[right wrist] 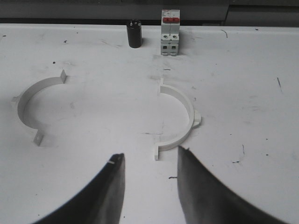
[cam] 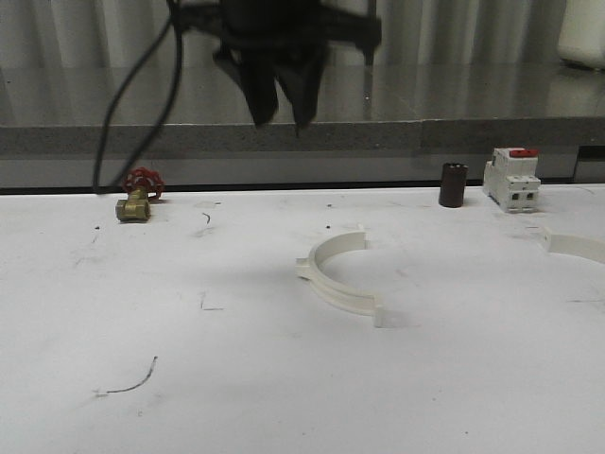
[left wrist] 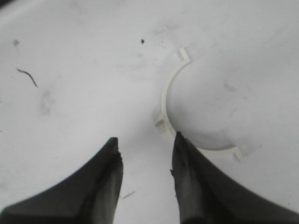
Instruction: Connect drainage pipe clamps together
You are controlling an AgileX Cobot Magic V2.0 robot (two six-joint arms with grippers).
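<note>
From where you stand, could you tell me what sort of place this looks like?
Probably a workshop or lab test bench: a scuffed white table holding hardware samples, namely a red-handled brass valve, a circuit breaker and two white pipe clamp halves.

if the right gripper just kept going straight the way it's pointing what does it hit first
Most likely the nearer clamp half: its lower tab end lies just ahead of the open right gripper, between the fingers' line. Depth is unclear, so it might meet bare table first.

White clamp beside black left gripper, second white clamp ahead of dark right gripper, scuffed white surface, red-topped white breaker, dark brown cylinder, brass valve with red handle
</note>
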